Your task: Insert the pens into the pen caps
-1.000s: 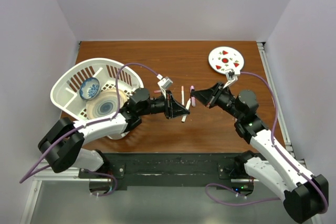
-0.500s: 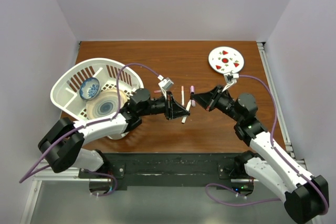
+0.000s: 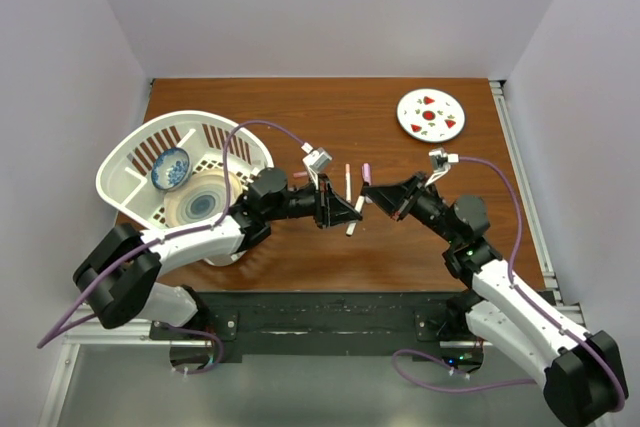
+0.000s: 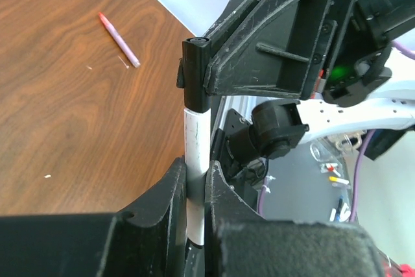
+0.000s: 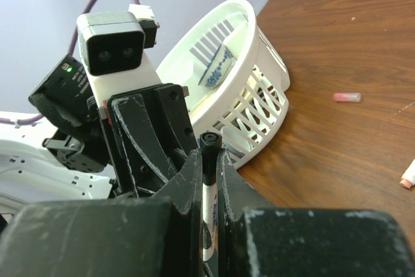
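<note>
A: Grip state?
B: My left gripper (image 4: pixel 196 172) is pinched tight on a smooth white pen (image 4: pixel 194 135) with a black cylindrical end. My right gripper (image 5: pixel 207 163) clamps a black-tipped pen (image 5: pixel 209 147) with a white printed barrel. Both are mid-scene, close together over the wood-grain table (image 3: pixel 300 107).
A: Containers?
B: Slatted white plastic basket (image 3: pixel 130 152) on the left holds a blue-patterned bowl (image 3: pixel 170 168) and a ringed dish (image 3: pixel 203 204). A pink cap (image 3: pixel 367 169) lies loose on the wood.

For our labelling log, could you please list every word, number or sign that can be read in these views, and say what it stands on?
No text can be read in any view.
Dark marks on the pen held in the right tool: too small and blurred to read.
Plate: red spots only, no lettering visible.
</note>
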Tool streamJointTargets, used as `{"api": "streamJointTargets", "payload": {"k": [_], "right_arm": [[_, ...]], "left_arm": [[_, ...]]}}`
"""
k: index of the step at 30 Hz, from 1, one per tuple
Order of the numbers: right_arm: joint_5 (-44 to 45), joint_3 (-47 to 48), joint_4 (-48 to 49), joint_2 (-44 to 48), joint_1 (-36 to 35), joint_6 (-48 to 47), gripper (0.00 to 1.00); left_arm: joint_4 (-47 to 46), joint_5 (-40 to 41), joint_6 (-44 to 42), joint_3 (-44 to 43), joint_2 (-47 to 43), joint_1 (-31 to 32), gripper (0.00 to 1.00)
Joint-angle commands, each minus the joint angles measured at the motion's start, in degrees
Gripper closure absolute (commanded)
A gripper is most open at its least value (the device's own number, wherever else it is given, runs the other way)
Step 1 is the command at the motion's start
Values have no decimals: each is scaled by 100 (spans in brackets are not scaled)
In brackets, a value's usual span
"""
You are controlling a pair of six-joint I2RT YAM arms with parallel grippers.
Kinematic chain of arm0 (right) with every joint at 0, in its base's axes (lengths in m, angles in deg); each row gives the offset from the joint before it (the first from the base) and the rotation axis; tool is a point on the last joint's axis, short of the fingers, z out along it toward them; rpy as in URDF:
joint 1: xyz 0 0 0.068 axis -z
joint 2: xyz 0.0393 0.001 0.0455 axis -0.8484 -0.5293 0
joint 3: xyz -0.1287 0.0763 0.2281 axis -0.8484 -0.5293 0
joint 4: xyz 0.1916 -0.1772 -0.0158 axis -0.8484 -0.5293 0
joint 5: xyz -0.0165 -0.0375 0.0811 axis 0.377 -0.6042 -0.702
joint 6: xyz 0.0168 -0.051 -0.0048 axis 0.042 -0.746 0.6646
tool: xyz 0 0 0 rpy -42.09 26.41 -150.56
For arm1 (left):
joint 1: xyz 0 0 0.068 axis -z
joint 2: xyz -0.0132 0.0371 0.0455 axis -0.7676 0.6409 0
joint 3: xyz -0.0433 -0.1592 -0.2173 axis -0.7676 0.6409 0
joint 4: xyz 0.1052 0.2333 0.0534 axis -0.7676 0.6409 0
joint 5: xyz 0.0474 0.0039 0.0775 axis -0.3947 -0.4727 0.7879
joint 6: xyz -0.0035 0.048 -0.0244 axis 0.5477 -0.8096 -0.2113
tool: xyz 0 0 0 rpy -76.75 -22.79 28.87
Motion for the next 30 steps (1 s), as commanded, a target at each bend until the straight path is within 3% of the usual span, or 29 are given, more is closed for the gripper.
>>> {"api": "streamJointTargets", "payload": {"k": [1, 3, 5, 8, 11, 14, 20, 30], "right_arm": [[-453, -425, 549, 223, -116, 252, 100], [-550, -434, 384, 337, -107, 235, 95], [-533, -347, -2, 425, -107, 156, 82], [-384, -101, -573, 662, -116, 121, 51], [-173, 277, -978, 847, -116, 156, 30], [-32, 690, -1365, 883, -116, 60, 23], [-295, 1411, -1551, 410, -107, -301, 22], [-761, 1948, -1279, -268, -142, -380, 37]], "left_arm": [[-887, 217, 56, -299, -86, -139, 100], [-940, 182, 56, -281, -113, -157, 100], [-975, 86, -5, -264, -192, -157, 100], [-949, -46, -76, -168, -332, -148, 100], [-879, -99, -120, 25, -569, -157, 100], [-835, -134, -129, 254, -824, -157, 100], [-695, -257, -146, 554, -1273, -148, 100], [-694, -372, -102, 686, -1458, -157, 100]]}}
